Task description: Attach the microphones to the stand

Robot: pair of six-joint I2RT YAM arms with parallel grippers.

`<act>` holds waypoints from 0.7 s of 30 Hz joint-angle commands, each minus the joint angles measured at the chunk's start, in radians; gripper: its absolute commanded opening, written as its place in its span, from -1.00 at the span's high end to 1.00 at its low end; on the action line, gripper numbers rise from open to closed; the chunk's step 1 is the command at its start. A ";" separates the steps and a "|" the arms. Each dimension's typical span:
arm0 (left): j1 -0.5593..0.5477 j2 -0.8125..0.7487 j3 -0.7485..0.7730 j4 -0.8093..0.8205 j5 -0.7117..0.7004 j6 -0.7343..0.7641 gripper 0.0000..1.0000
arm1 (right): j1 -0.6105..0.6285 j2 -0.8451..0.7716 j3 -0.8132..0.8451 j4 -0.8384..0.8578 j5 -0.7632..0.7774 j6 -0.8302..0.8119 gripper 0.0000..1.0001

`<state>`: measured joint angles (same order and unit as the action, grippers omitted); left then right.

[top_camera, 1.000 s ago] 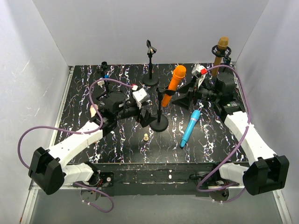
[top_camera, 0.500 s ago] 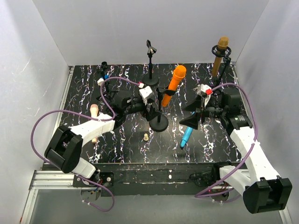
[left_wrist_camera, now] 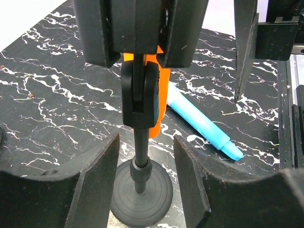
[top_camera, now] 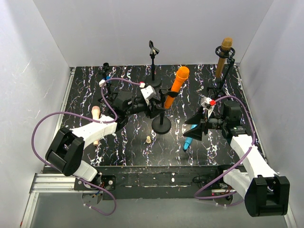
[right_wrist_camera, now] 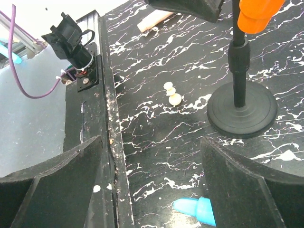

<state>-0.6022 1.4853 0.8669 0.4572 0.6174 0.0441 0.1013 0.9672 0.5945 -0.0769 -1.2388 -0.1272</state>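
Note:
An orange microphone (top_camera: 178,80) sits tilted in the clip of the middle stand (top_camera: 162,125). My left gripper (top_camera: 158,105) straddles that stand's pole; in the left wrist view the gripper (left_wrist_camera: 146,142) is open, with a gap on each side of the pole below the orange microphone (left_wrist_camera: 162,95). A light blue microphone (top_camera: 188,143) lies on the table, its upper part hidden under my open right gripper (top_camera: 194,127). The right wrist view shows only its tip (right_wrist_camera: 197,209) near that gripper (right_wrist_camera: 152,142). A golden-brown microphone (top_camera: 224,56) stands in the back right stand. A pale pink microphone (top_camera: 96,114) lies behind my left arm.
An empty stand (top_camera: 153,66) rises at the back centre and a small one (top_camera: 106,69) at the back left. A tiny beige peg (top_camera: 148,139) lies near the front edge (right_wrist_camera: 108,118). White walls enclose the table on three sides.
My left gripper moved right onto the stand's pole and its jaws narrowed. My right gripper drew back from the orange microphone toward the front, over the light blue microphone.

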 commanded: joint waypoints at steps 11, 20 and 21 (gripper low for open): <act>0.022 0.007 0.066 0.052 0.025 -0.027 0.12 | -0.043 0.018 -0.001 0.012 -0.097 -0.095 -0.81; 0.022 0.039 0.087 0.060 0.067 -0.036 0.55 | -0.051 0.019 0.004 0.011 -0.106 -0.098 -0.80; 0.022 0.041 0.090 0.061 0.071 -0.036 0.63 | -0.052 0.019 0.002 0.011 -0.106 -0.100 -0.80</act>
<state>-0.5835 1.5208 0.9169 0.5018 0.6613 0.0051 0.0578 0.9890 0.5842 -0.0723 -1.3132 -0.2096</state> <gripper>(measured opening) 0.245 0.904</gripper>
